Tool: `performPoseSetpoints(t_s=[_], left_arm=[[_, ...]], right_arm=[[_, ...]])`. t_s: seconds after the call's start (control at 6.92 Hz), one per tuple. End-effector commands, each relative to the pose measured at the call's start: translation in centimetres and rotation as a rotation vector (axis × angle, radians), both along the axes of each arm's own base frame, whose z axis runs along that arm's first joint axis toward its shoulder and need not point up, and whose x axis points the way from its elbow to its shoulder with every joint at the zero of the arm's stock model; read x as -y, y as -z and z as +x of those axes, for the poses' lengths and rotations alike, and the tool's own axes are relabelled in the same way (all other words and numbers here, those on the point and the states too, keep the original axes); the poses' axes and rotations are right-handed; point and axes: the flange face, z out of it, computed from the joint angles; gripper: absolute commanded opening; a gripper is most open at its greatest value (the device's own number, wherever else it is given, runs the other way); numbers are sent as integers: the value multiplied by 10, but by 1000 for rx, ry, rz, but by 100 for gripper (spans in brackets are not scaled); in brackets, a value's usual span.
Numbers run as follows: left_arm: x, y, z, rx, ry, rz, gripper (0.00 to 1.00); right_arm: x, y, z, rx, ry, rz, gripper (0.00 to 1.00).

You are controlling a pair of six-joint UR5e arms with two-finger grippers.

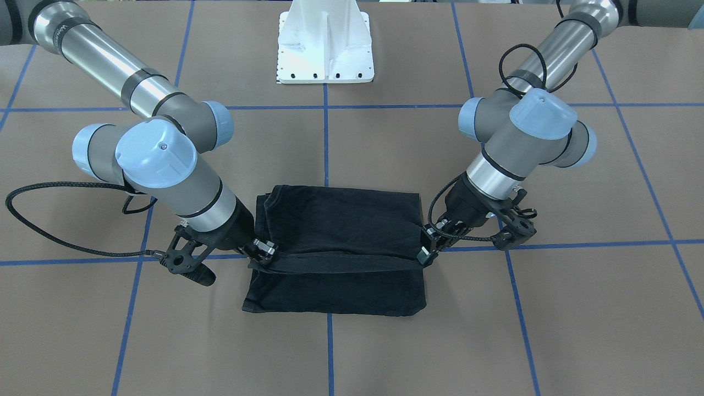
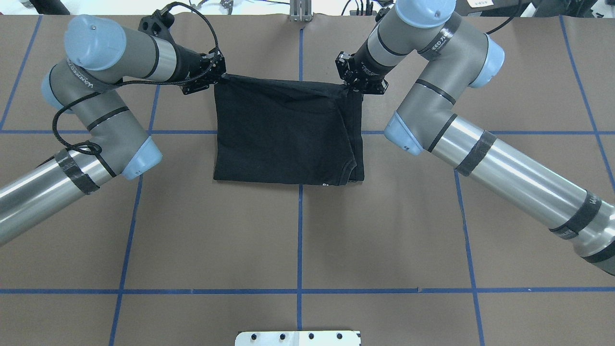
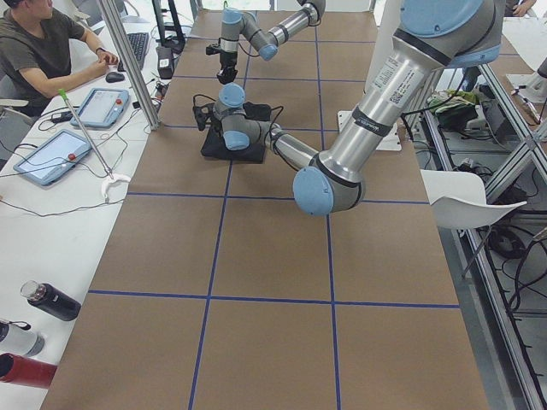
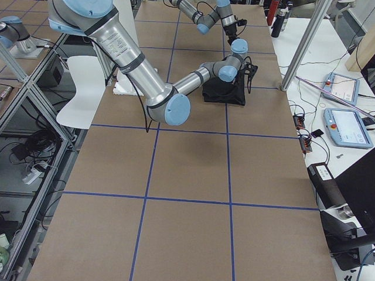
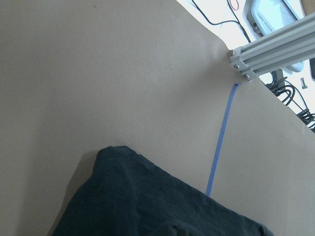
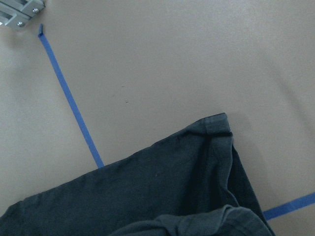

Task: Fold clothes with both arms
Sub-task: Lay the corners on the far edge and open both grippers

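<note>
Together we pinch the folded black cotton T-shirt [image 2: 283,134]: our black two-finger left gripper [image 2: 220,77] is closed on its far left corner, the right gripper [image 2: 347,86] on its far right. It lies on the brown blue-taped table [image 2: 384,230], its held edge stretched between them.

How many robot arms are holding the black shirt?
2. The left arm's tool pinches one far corner of the T-shirt, and the right arm's tool pinches the other far corner. No other arm holds the shirt.
</note>
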Motion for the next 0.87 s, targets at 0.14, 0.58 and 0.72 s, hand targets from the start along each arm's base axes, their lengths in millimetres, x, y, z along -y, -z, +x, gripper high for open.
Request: performPoseSetpoints(t_s=[0.14, 0.58, 0.72], left_arm=[[10, 6, 12, 3, 1, -8, 0], [17, 24, 12, -29, 68, -38, 100], [17, 20, 12, -19, 66, -38, 100]], right_arm=[[2, -2, 0, -6, -6, -1, 0], [6, -1, 4, -3, -30, 10, 100], [12, -1, 12, -4, -42, 6, 100]])
